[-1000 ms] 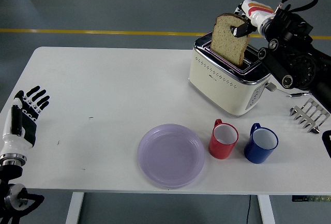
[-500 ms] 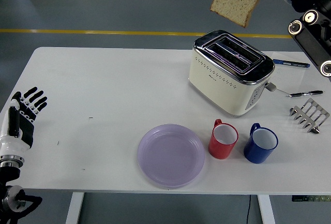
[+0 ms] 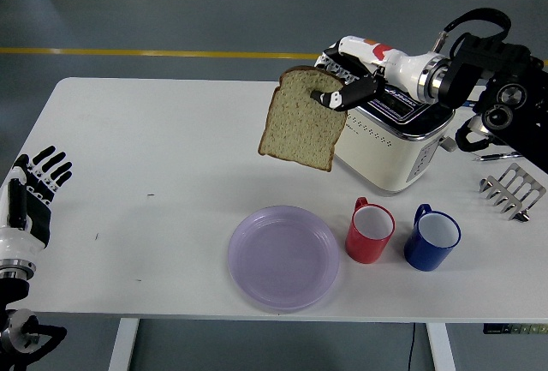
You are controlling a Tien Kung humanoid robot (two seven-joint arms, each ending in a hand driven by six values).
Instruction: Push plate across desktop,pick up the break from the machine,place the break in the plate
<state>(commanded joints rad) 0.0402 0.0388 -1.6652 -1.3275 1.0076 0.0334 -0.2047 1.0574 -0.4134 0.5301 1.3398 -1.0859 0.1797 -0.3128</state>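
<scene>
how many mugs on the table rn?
2. The red mug stands right of the purple plate; the blue mug is beside it, further right. Both sit before the toaster.

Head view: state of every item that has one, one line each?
Brown bread slice: held in the air, left of the toaster, above the table.
Right hand: shut on the bread's top edge.
Cream and chrome toaster: upright; slots hidden by the arm.
Lilac plastic plate: empty, flat on the table.
Red mug: upright, empty.
Blue mug: upright, empty.
Left hand: open, raised at the table's left edge.
</scene>
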